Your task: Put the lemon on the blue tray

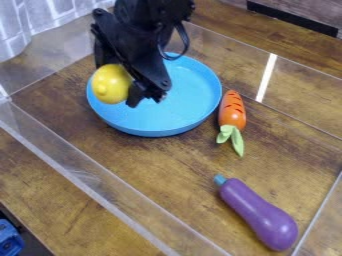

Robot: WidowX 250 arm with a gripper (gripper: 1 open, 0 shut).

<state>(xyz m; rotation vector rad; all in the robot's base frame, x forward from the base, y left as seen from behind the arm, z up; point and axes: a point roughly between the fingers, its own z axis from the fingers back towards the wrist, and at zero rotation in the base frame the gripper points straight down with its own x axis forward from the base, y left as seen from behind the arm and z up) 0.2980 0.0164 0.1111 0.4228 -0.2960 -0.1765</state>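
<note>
- Lemon, glossy yellow roundish toy [110, 84] — over the left part of the round sky-blue plastic tray [163, 112], in view
- Black robot gripper [134, 72] — at the lemon, holding it in its jaws

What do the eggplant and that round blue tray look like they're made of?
The eggplant looks like smooth, glossy plastic, judging by its highlights, though a rubbery vinyl is possible. The blue tray seems to be plastic too: evenly coloured, with a thin moulded rim.
</note>
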